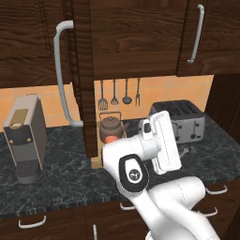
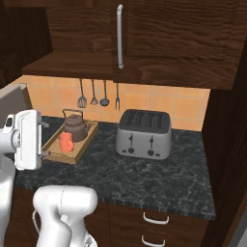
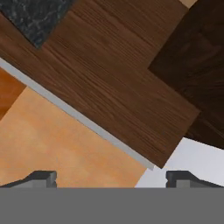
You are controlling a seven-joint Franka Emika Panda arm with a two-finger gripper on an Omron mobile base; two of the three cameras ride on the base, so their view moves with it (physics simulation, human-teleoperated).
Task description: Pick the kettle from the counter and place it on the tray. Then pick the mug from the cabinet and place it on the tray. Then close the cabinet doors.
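Here the gripper (image 3: 111, 179) (jaws wide) faces a cabinet door (image 3: 109, 83) edge.

Kettle (image 2: 76, 126) behind mug (image 2: 65, 142) on tray (image 2: 81, 145), toaster (image 2: 144, 133) to right.

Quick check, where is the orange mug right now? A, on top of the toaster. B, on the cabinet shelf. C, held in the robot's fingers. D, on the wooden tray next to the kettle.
D: the mug stands on the tray, just in front of the kettle.
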